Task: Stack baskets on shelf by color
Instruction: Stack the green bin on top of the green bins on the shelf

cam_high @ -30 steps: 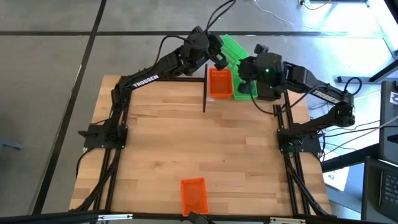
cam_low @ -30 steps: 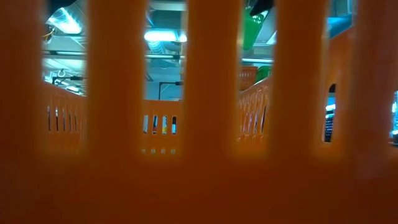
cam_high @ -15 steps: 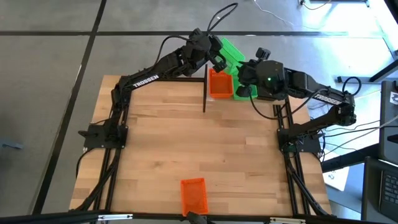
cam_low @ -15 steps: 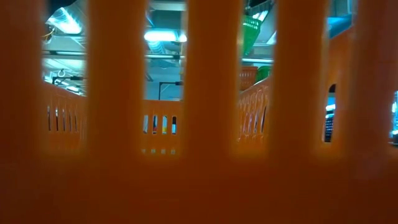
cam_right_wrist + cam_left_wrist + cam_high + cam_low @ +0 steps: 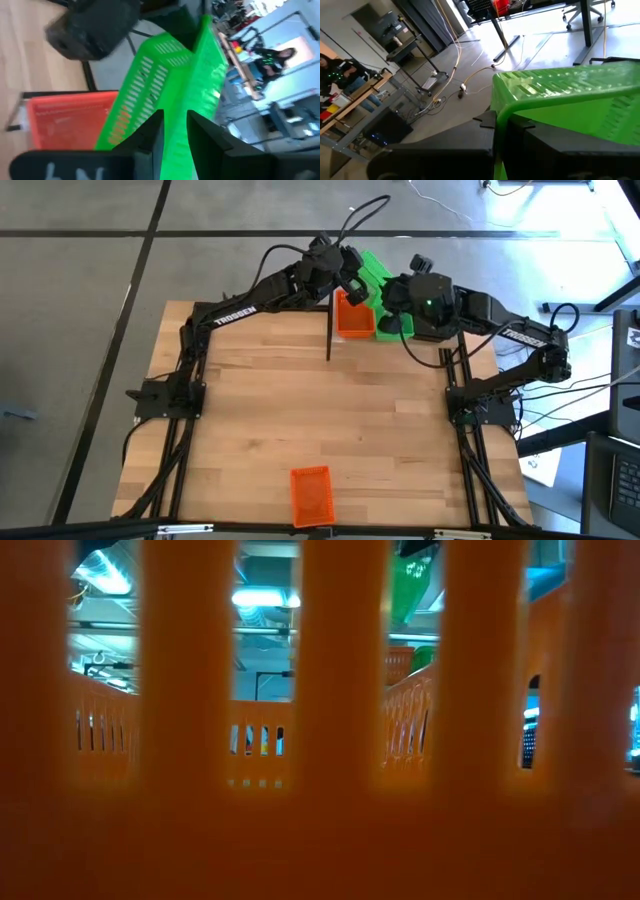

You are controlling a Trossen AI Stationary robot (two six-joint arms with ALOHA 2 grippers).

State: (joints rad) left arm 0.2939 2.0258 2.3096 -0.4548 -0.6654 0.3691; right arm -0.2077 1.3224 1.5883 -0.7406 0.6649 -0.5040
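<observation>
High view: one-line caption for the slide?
Left tool and right tool both at raised bright green plastic mesh basket beside orange mesh basket; another orange basket near front edge.

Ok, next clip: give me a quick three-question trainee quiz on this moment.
1. True or false: the left gripper has its jaws shut on an orange basket.
2. The lone orange basket lies: A) at the table's near edge; B) on the shelf; C) under the right arm.
3. Fill in: right beside the far orange basket sits a ___ basket.

Key: 1 false, it grips the raised green basket; 2 A; 3 green, the far green basket.
</observation>
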